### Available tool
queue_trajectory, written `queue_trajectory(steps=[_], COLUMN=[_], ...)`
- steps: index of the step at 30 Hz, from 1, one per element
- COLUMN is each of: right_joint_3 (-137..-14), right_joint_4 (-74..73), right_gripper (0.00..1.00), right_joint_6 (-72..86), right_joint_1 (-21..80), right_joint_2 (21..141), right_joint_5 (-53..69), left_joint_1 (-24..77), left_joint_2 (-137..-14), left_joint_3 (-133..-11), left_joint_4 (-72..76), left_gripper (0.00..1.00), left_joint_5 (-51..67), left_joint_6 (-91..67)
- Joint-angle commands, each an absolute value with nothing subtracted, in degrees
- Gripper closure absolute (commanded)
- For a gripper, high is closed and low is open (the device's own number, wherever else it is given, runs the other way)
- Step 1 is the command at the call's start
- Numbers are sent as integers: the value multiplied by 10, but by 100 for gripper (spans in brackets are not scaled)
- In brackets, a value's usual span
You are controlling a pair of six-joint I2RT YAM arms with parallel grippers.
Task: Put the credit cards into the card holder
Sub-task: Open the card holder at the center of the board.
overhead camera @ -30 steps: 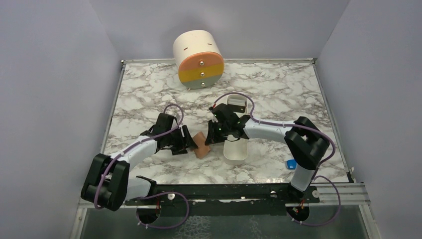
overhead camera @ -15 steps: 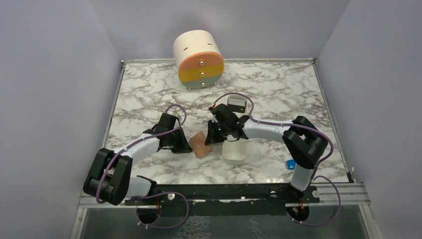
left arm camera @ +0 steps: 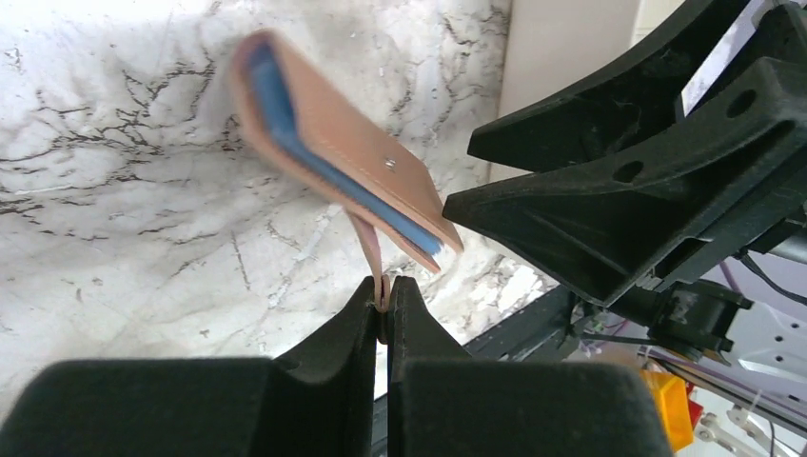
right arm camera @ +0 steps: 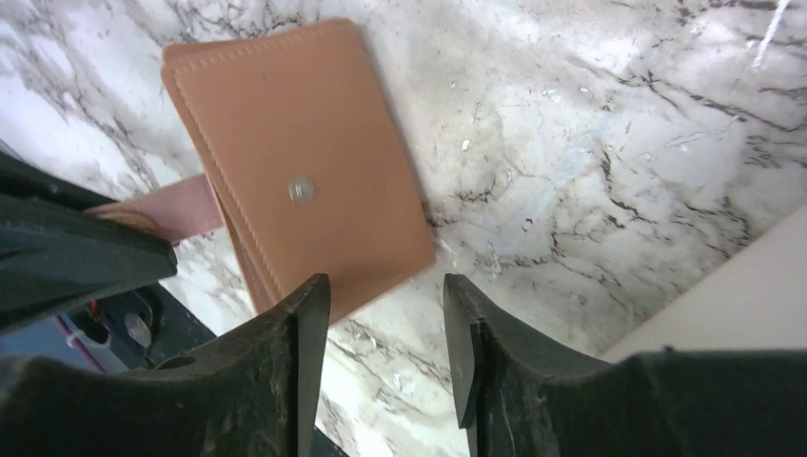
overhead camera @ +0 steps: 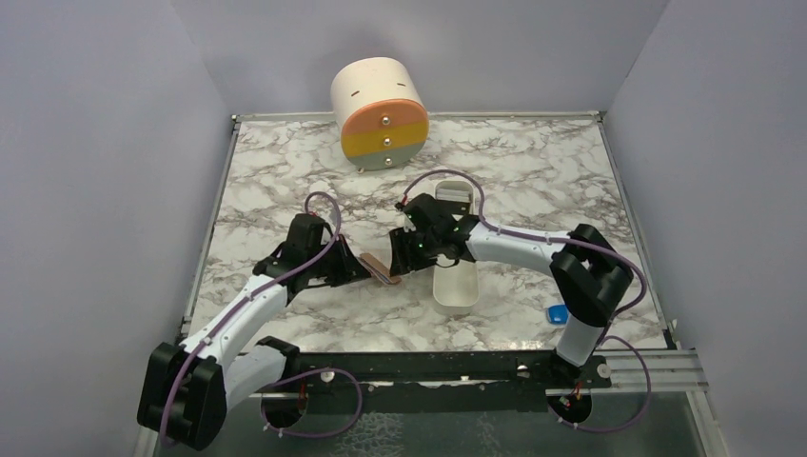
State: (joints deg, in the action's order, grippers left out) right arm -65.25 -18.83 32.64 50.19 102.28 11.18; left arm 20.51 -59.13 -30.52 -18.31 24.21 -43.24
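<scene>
The card holder (overhead camera: 379, 268) is a tan leather wallet with a metal snap stud, folded shut and tilted up off the marble between the two grippers. My left gripper (left arm camera: 383, 295) is shut on its thin leather strap (left arm camera: 369, 249). The wallet body (left arm camera: 343, 152) hangs beyond the fingertips, a blue inner layer showing at its edge. In the top view the left gripper (overhead camera: 357, 269) sits just left of the wallet. My right gripper (right arm camera: 385, 286) is open just off the wallet's near corner (right arm camera: 295, 162), with only marble between its fingers. The credit cards are in the far end of the white tray.
A long white oblong tray (overhead camera: 457, 290) lies just right of the right gripper, with the credit cards at its far end (overhead camera: 455, 202). A cream cylinder with orange, yellow and grey drawers (overhead camera: 379, 112) stands at the back. A small blue block (overhead camera: 556, 313) lies at the near right.
The left gripper has shut on the wallet's strap and tilted the wallet up off the table. The right gripper has opened and let go of the wallet. The left arm has risen.
</scene>
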Motion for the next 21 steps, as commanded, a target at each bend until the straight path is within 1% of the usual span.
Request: queue_trajectory(steps=[1, 8, 13, 18, 21], right_joint_3=[-662, -678, -687, -718, -740], right_joint_4=[-195, -188, -165, -186, -202], right_gripper=[51, 49, 52, 52, 57], right_joint_6=[277, 274, 267, 248, 239], right_joint_1=[504, 504, 504, 504, 504], right_joint_2=[970, 969, 983, 1015, 1040], right_joint_5=[130, 148, 171, 137, 115], left_joint_1=[208, 207, 208, 208, 208], left_joint_2=[-564, -568, -578, -587, -597], left_joint_3=[-320, -320, -321, -314, -313], left_joint_4=[-180, -165, -165, -167, -177], left_gripper=[100, 100, 100, 100, 100], left_joint_5=[271, 281, 279, 263, 243], left_joint_6=[-456, -461, -452, -451, -449])
